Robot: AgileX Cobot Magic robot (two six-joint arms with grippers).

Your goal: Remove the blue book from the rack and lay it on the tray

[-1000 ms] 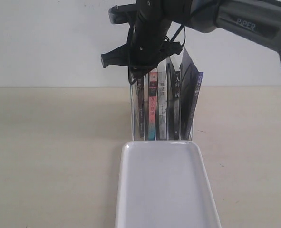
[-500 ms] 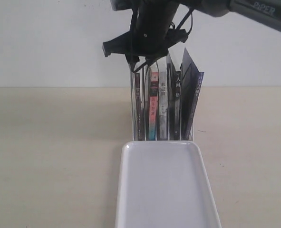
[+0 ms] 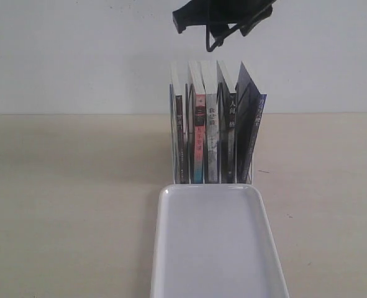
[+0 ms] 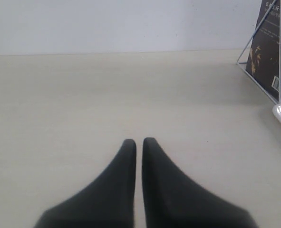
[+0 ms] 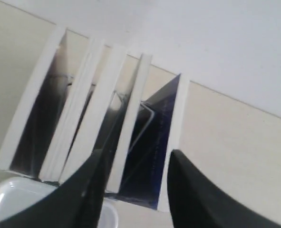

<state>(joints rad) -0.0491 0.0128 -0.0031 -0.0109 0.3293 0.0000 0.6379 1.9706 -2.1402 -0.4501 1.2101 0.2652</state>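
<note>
The right end effector (image 5: 136,156) hung spread open and empty, clear above the book tops. The blue book (image 3: 251,133) leaned in the rack's (image 3: 172,124) rightmost slot. The tray (image 3: 214,248) lay bare just before the rack. The left end effector (image 4: 139,141), pinched together and empty, hovered over open worktop (image 4: 83,95).

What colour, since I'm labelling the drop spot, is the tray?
Glossy plain white, no pattern: the tray shows best in the exterior view.
</note>
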